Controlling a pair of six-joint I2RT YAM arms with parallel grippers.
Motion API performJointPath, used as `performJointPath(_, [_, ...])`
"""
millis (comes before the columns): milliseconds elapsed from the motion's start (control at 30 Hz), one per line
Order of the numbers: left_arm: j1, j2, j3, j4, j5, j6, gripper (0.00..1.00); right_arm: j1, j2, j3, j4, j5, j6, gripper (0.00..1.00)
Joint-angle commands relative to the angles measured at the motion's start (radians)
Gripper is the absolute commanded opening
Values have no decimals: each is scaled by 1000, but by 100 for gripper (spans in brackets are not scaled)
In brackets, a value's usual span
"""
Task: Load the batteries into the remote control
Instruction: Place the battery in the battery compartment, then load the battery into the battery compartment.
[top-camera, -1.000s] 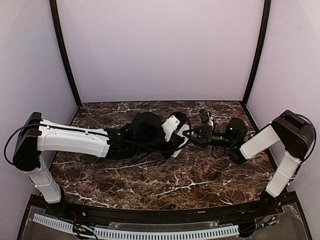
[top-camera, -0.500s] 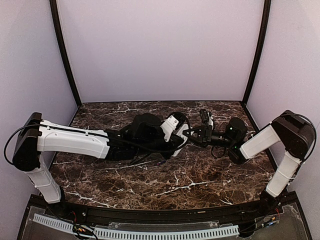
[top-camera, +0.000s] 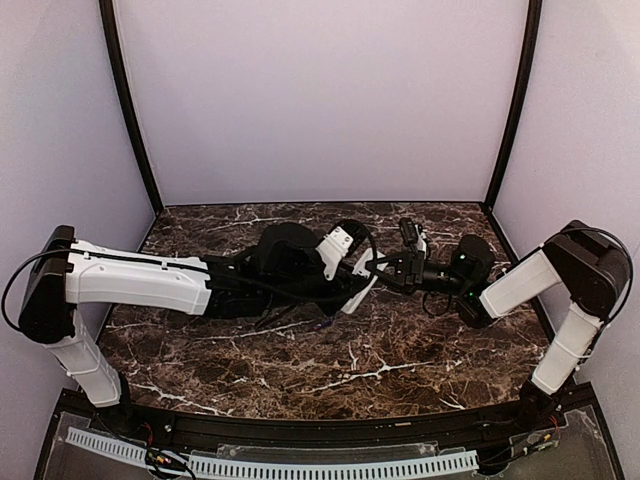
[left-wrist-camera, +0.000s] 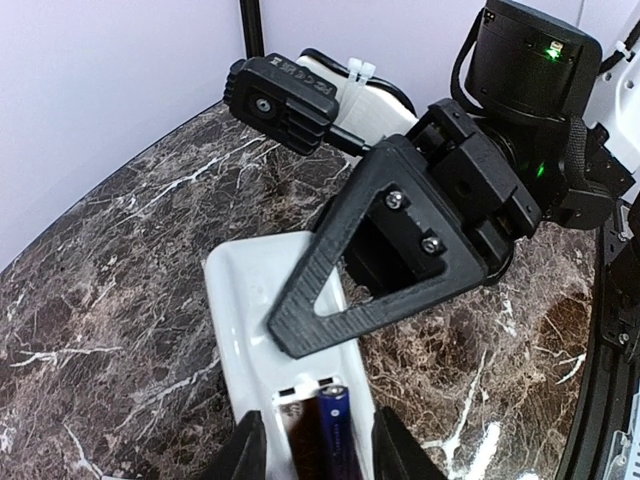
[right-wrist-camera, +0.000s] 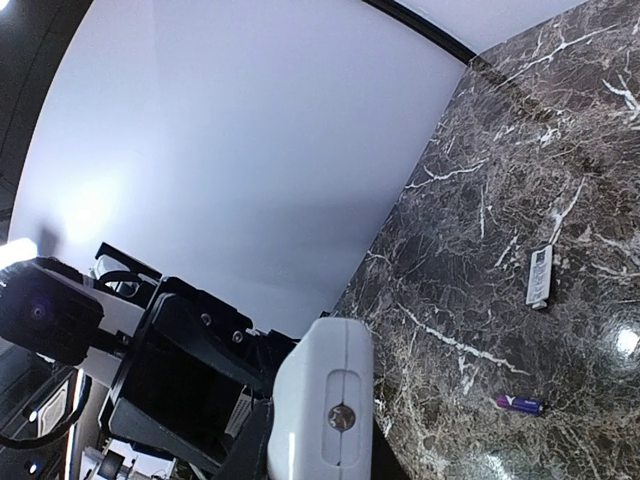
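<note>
Battery bay (left-wrist-camera: 312, 432): a recess at the end of the remote control (left-wrist-camera: 262, 318) nearest the left arm. One bluish-purple seated battery (left-wrist-camera: 334, 430) lies lengthwise in its right-hand slot. The slot beside it reads dark, and we cannot tell whether it is filled.

Left gripper (left-wrist-camera: 320, 458): its fingers (left-wrist-camera: 250, 455) stand one on each side of the remote at the bay. We cannot tell whether they press on the casing or have just let go.

Remote control: white, back side up, lying between the two grippers at the middle of the marble table (top-camera: 300, 370) and lifted off it.

Right gripper (left-wrist-camera: 305, 325): clenched on the far end of the remote. One black triangular finger (left-wrist-camera: 385, 255) lies flat across the upper surface.

Loose battery (right-wrist-camera: 520, 404): lies on the table, well apart from the remote.

Flat pale piece (right-wrist-camera: 540, 277): a small oblong on the marble beyond the loose battery, too small for us to identify.

Hidden: the bay is cut off by the lower edge of the left wrist view. The lower right finger sits under the remote. From above, the arms cover most of the remote.
</note>
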Motion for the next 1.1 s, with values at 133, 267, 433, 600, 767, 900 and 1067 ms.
performJointPath(133, [7,-99,1,-87,9,55,39,13,-31,9,163,-26,-56,0])
performJointPath(267, [15,-110,30,-168,70,115,31,15,-41,10,125,-33,-86,0])
performJointPath(433, [31,-103,54,-252,133,110,22,16,-46,11,92,-35,-106,0])
performJointPath(600, [34,-101,93,-342,215,215,21,16,-58,28,17,-53,-131,0])
performJointPath(767, [38,-166,76,-409,214,421,28,19,-82,52,-100,-93,-176,0])
performJointPath(900, [40,-194,71,-466,258,582,36,30,-76,66,-154,-124,-186,0])
performJointPath(1067, [41,-239,27,-453,315,715,40,53,-58,74,-191,-150,-189,0])
